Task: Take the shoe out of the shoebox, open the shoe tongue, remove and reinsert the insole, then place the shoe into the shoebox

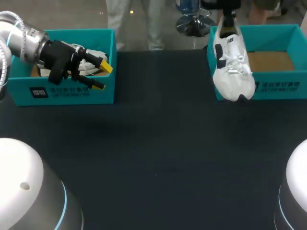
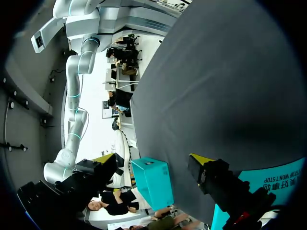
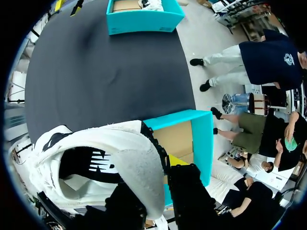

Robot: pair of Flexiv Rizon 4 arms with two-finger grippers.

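Hanging toe-down at the shoebox (image 1: 278, 87) edge, the shoe (image 1: 233, 67) was clamped at its heel by the right gripper (image 3: 159, 168), apparently for placing inside; the left gripper (image 1: 102, 75) was set apart.

Silver arm (image 1: 21, 40), black pincer (image 1: 102, 75), 2 yellow tips (image 1: 106, 66)

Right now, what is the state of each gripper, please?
Left gripper: open, holding nothing.
Right gripper: shut on the white shoe, at its heel.

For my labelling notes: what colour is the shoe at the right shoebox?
The shoe is white with black accents; the head view shows it best.
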